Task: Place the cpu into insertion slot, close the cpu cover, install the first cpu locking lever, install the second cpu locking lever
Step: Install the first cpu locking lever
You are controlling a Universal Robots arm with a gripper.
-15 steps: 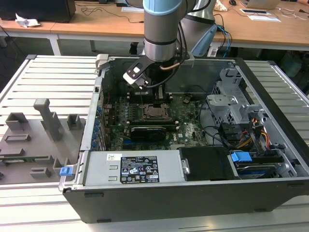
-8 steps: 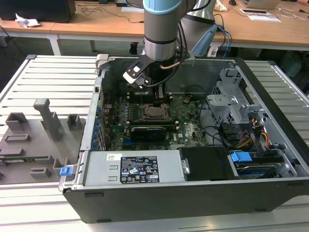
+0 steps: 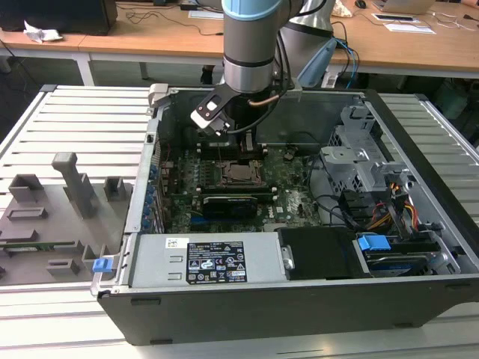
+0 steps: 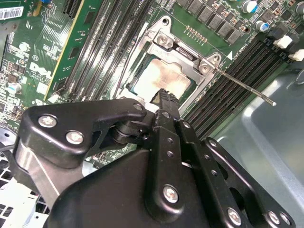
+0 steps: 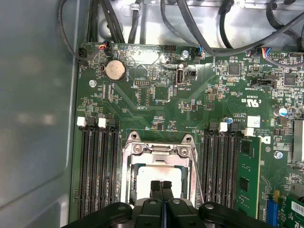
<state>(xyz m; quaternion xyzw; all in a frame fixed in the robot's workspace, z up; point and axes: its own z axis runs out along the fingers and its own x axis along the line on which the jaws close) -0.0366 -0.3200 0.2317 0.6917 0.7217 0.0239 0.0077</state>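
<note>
Black gripper (image 5: 160, 184) fingers, pressed together on nothing, hang close over the cpu (image 5: 142, 176), a flat square chip with a pale silver-grey metal top. It sits inside the silvery square insertion slot (image 4: 161, 28) on the green motherboard (image 5: 156, 104), the thin silvery cpu cover (image 5: 159, 151) framing it. A slim steel lever rod (image 4: 247, 85) juts out alongside.
</note>
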